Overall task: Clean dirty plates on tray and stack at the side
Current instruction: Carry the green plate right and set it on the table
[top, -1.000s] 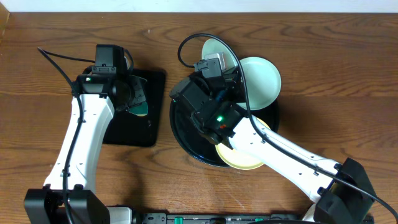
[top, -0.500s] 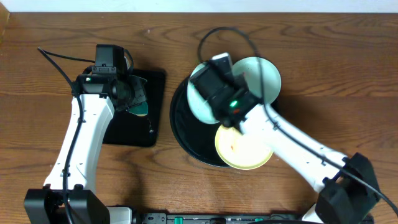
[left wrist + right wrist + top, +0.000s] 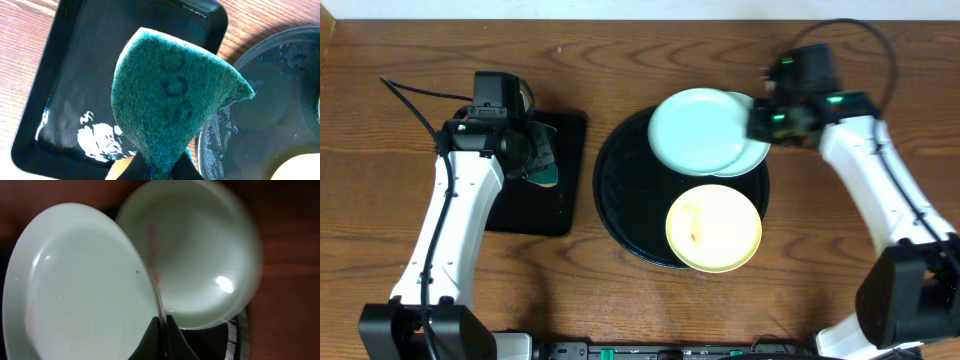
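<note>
Upper right of the overhead frame: reaches in with the right gripper (image 3: 758,118) and pinches the right rim of the top blue-green plate (image 3: 695,130), fingers narrowed to a slit on that rim in the wrist view. Holds that plate overlapping the second blue-green plate (image 3: 757,160), visible only as a crescent at its lower right. The held plate is lifted.

Right of center on the wooden table (image 3: 880,60): carries two of the three plates on the round black tray (image 3: 620,215), with the yellow plate (image 3: 714,228) at lower right, streaked red left of its middle and jutting past the tray's rim.

Close up from the right wrist: reveals a reddish smear on the second plate just beyond the overlapping rim, and a red speck on the top one.

Left of the frame, above the rectangular black tray (image 3: 535,215): grips a green sponge (image 3: 175,100) in the left gripper (image 3: 157,169), fingers clamped on its lower end, sponge fanning upward in the wrist view. White patches at lower left of that tray's floor. Water beads on the round tray just beside it, a strip of wood between.
</note>
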Controlling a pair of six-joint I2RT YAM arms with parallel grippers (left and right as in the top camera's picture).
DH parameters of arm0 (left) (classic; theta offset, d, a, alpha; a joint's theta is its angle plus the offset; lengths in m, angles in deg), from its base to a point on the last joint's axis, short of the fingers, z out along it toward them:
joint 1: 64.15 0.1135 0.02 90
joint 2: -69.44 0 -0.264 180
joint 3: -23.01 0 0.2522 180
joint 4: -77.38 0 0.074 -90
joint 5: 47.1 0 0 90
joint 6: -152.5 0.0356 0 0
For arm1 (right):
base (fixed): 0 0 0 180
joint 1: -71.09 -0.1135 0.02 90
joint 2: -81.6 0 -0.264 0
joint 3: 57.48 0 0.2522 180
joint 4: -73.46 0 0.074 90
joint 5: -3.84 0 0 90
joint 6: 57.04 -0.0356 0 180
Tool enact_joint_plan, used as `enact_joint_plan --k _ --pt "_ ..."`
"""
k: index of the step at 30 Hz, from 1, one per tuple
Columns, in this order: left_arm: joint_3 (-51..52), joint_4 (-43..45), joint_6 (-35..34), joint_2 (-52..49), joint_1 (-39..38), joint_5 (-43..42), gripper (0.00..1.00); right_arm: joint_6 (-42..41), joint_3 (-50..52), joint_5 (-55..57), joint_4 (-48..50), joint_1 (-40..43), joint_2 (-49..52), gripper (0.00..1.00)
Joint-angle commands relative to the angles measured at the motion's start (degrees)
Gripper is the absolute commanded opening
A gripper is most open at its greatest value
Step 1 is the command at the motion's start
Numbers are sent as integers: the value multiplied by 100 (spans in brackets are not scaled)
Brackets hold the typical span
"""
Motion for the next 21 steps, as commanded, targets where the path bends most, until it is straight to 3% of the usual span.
enact_joint_plan --k 1,13,21 --pt "7 -9 50 4 24 90 7 -74 -20 -520 -138 706 -129 1" --pt "7 -9 50 4 24 90 7 -201 -13 426 -734 3344 -138 1" --pt "7 -7 50 4 24 90 8 -278 212 1169 -763 3683 -131 1"
